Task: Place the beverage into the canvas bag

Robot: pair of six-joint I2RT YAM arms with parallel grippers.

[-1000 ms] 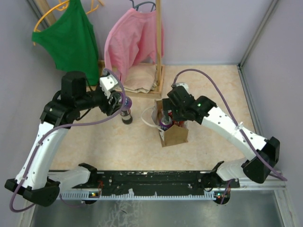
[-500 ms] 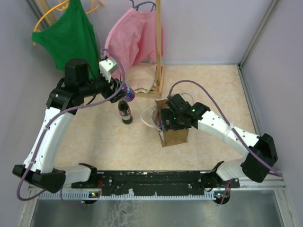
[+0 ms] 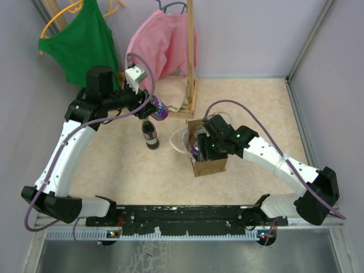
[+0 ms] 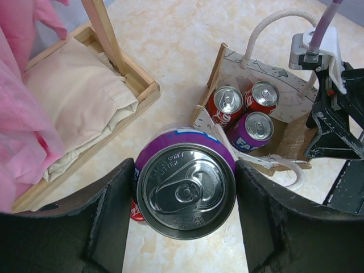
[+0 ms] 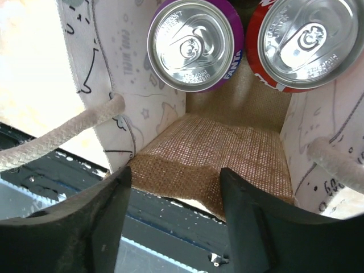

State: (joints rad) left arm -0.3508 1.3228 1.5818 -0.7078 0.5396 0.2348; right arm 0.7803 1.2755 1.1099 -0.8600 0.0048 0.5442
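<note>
One purple can (image 4: 186,190) is pinched in your left gripper (image 4: 185,219), held high and left of the canvas bag (image 3: 209,165). The bag's open mouth lies rightward and lower. Your right gripper (image 5: 173,205), jaws spread, straddles the bag's near wall.

I get bright, even overhead light with only soft shadows on the surface (image 3: 114,170), mild glare on the sharp lid of the purple can (image 4: 186,189), and dark gripper fingers (image 4: 108,227) blurring softly at the wrist views' edges.
</note>
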